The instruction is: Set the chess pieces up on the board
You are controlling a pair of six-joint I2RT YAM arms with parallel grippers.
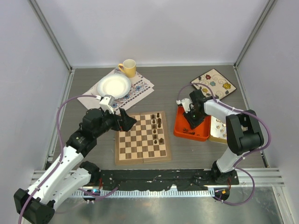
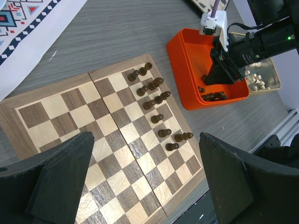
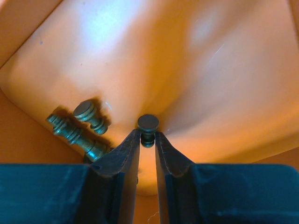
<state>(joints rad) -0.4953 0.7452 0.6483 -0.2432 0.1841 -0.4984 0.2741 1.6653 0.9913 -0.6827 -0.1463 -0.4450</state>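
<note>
Close up, only my right wrist view shows my right gripper [image 3: 147, 140] narrowed around a dark chess piece [image 3: 148, 123] in the orange tray [image 3: 210, 70], clamped or not I cannot tell, with two other dark pieces [image 3: 86, 112] at its 9 o'clock, while the top view shows my left gripper [image 1: 126, 120] spread wide over the board [image 1: 133, 151] at the tray's 9 o'clock.

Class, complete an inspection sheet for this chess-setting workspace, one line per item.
Surface: grey wood-grain table.
Job's things: folding wooden chessboard; dark turned chess pieces stand on its right-hand columns; more lie in the orange plastic tray; pale pieces in a tan tray.
Clutter: yellow mug, white plate on patterned cloth, floral square plate.
Grippers: left gripper open above the board; right gripper inside the orange tray, pinching a dark pawn.
Cables: purple cables loop off both arms.
Surroundings: white enclosure walls, metal frame posts.
</note>
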